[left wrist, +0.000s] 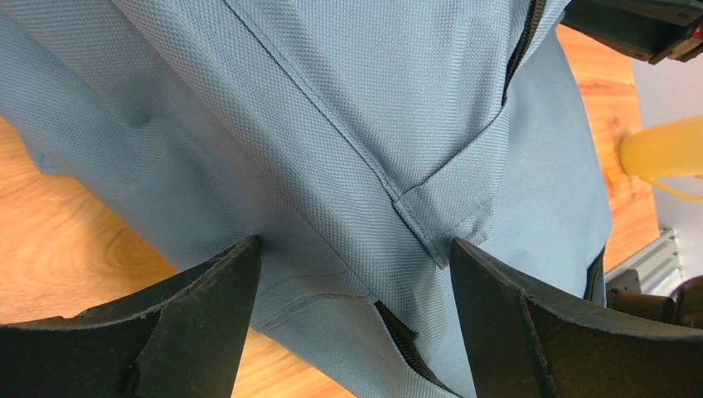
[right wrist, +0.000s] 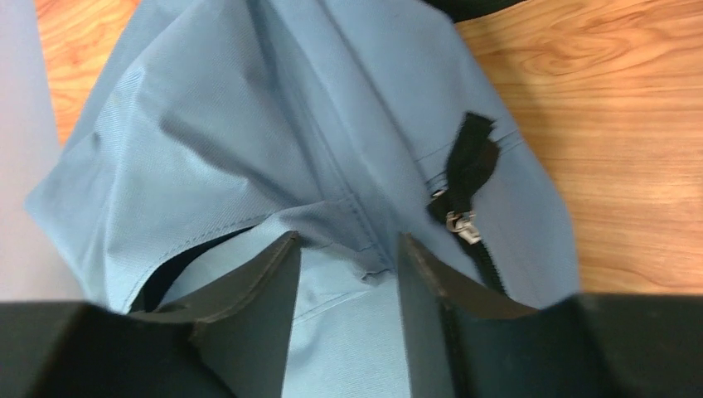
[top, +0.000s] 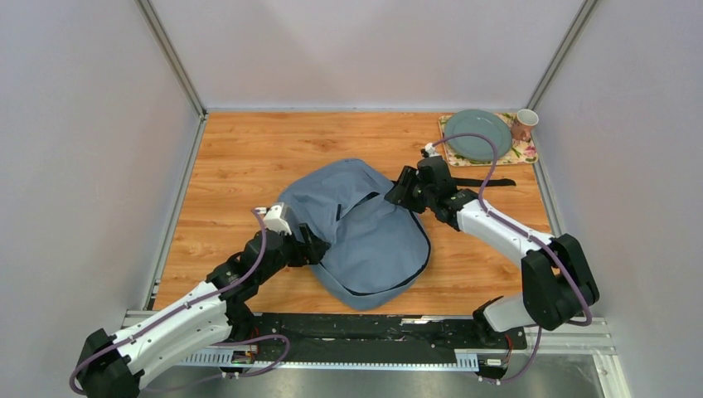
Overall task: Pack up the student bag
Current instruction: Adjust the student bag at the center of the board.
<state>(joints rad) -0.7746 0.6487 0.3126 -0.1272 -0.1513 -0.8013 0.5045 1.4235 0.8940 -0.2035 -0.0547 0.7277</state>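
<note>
Left wrist: student bag [left wrist: 332, 124] (edges cut off)

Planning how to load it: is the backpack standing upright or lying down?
Lying down. From above, the backpack is slumped flat on the table, with a strap trailing flat beside it.

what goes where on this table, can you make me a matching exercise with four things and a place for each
Things:
1. student bag
2. plate
3. cup
4. left hand

Places:
a. upright at the far right corner of the floral mat
b. at the bag's near left edge
c. middle of the table
d. flat on the floral mat, left of the cup

Pairs: 1-c, 2-d, 3-a, 4-b
</note>
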